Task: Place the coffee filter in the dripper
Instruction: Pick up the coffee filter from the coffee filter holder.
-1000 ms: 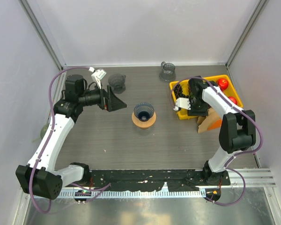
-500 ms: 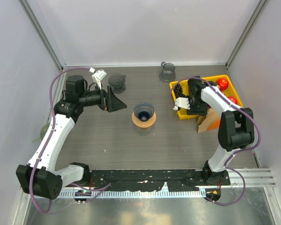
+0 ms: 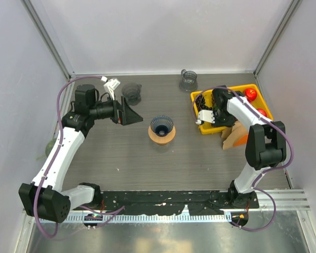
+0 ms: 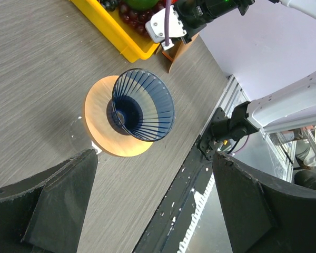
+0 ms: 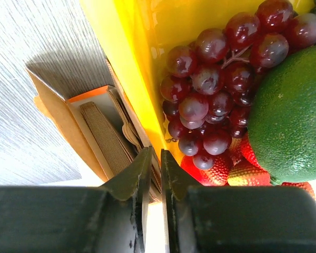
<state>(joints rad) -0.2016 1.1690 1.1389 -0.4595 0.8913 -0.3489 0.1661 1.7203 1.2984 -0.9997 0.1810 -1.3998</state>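
The blue ribbed dripper point(image 3: 161, 125) point(image 4: 142, 105) stands on its round wooden base point(image 4: 97, 132) mid-table. Brown coffee filters point(image 5: 102, 134) stand on edge in an open cardboard box point(image 3: 231, 138) point(image 5: 58, 110), tight against the yellow tray's near wall. My right gripper point(image 3: 221, 121) point(image 5: 155, 153) reaches down into that stack beside the tray wall, its jaws closed to a thin slit on the edge of a coffee filter. My left gripper point(image 3: 127, 112) point(image 4: 155, 158) hovers left of the dripper, wide open and holding nothing.
The yellow tray point(image 3: 226, 88) point(image 5: 126, 63) holds grapes point(image 5: 210, 79), a green fruit point(image 5: 295, 116), strawberries point(image 5: 237, 168) and red fruit point(image 3: 250, 94). Two glass mugs point(image 3: 131, 93) point(image 3: 188, 80) stand at the back. Enclosure walls close in both sides.
The right gripper's jaws have closed from about half open to a thin slit at the filter stack. The left arm has not moved.
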